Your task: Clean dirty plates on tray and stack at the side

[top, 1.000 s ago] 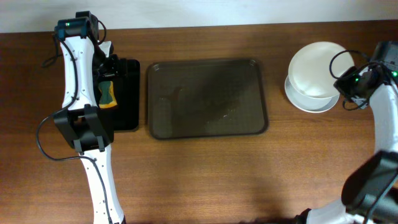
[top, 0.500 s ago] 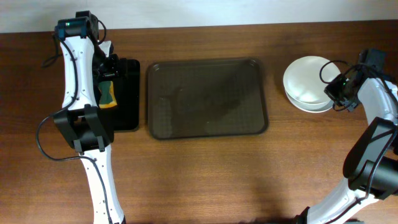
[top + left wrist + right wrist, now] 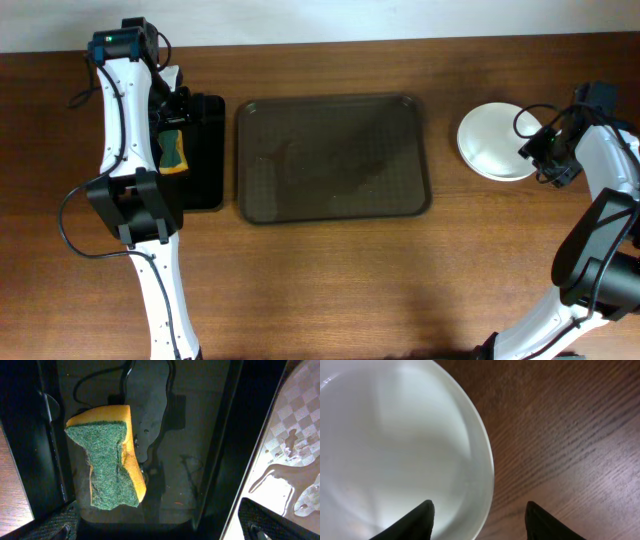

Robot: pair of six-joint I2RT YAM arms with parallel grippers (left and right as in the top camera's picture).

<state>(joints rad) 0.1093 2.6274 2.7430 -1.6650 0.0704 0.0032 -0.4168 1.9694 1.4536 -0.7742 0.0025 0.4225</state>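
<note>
None of the plates lie on your tray; they sit right on the bench, left and right jaws released, so seemingly done.

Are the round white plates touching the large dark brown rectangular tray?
Apart: the overhead view shows a strip of bare wooden table between the white plates and the brown tray, by its right rim.
</note>
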